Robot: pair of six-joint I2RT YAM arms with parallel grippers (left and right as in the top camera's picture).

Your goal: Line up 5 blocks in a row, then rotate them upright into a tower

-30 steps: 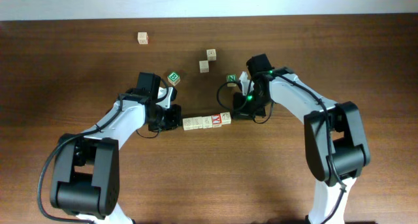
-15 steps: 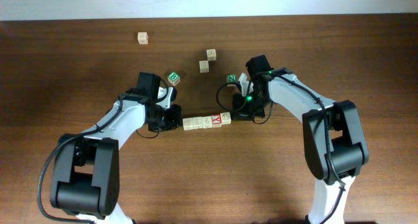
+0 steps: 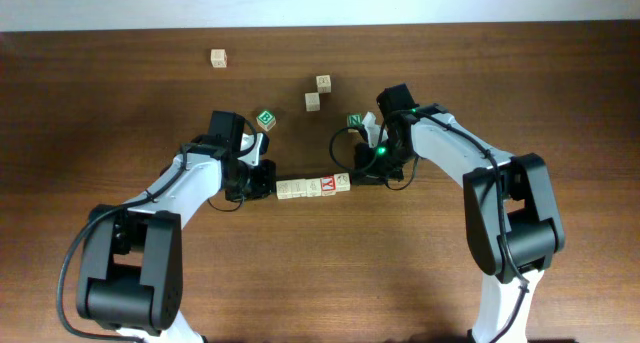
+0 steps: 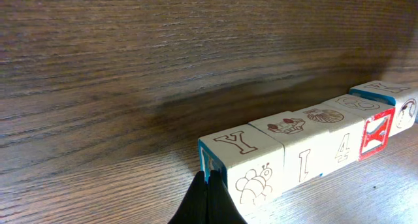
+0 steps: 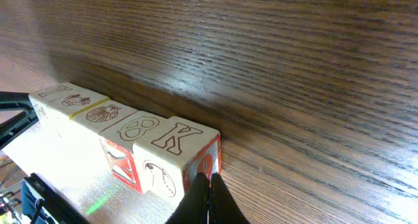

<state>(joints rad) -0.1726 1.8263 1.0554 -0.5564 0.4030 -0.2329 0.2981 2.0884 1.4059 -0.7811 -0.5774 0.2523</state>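
Wooden blocks (image 3: pixel 313 187) (square-edged cubes) line grained table (image 3: pixel 400 273).

Brown desk (image 3: pixel 560 73). Green B cube (image 3: pixel 265 119), green N cube (image 3: pixel 354 121), well apart. Rear tan cube (image 3: pixel 323 82) near front tan cube (image 3: pixel 313 101); lone tan cube (image 3: pixel 218 58) leftward.

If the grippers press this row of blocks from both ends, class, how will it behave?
The row looks like separate hard pieces, so it may buckle at a seam. Flat faces on the table suggest sliding, not rolling.

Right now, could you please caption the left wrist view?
Shut left gripper at the end of a row of five blocks.
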